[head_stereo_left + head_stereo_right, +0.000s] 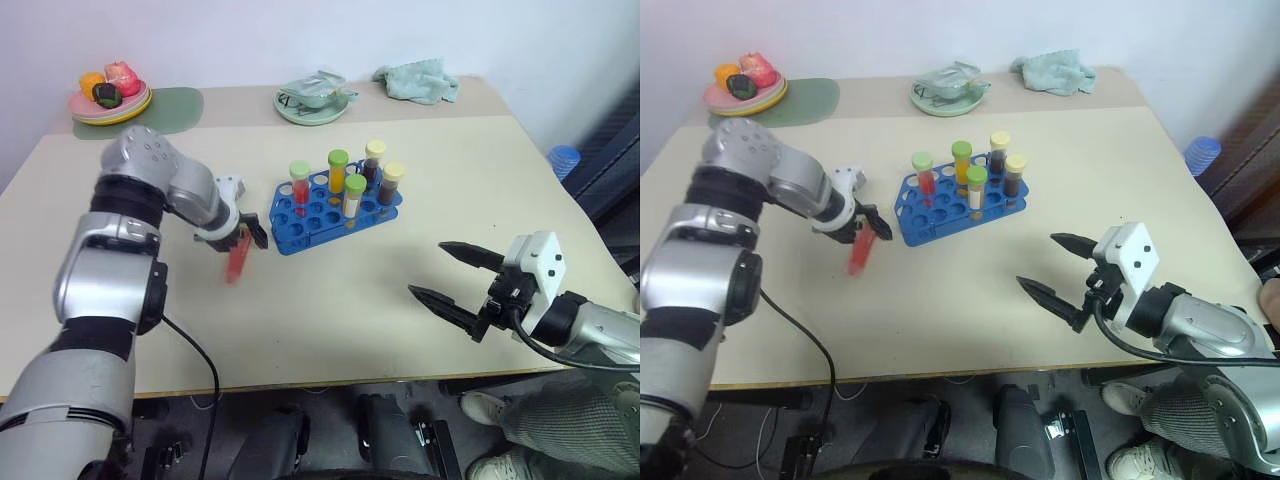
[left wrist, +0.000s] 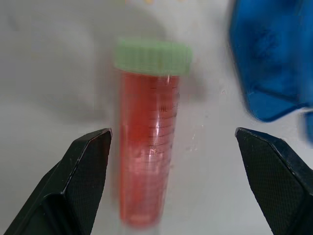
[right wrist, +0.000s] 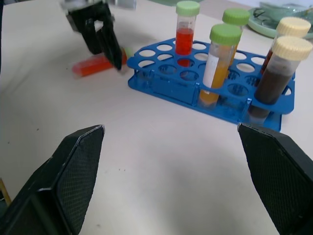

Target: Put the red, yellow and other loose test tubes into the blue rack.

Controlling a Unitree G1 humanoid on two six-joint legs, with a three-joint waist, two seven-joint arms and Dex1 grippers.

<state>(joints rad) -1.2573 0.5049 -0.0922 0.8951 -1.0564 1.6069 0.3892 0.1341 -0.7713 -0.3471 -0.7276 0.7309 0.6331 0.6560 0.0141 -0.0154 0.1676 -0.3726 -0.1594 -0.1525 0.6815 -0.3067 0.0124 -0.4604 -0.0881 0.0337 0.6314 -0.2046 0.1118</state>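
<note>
One loose test tube, red with a green cap, lies on the beige table left of the blue rack. My left gripper points down over it, open. In the left wrist view the tube lies between the spread fingers without touching them. The rack holds several upright capped tubes: a red one, two yellow ones, one with a white label, and two dark brown ones. My right gripper hovers open and empty over the table's near right part.
At the back stand a pale green plate with wrapped items, a teal cloth, and a plate of toy food on a green mat. A blue stack sits off the right edge. A person's shoe shows below the table's front.
</note>
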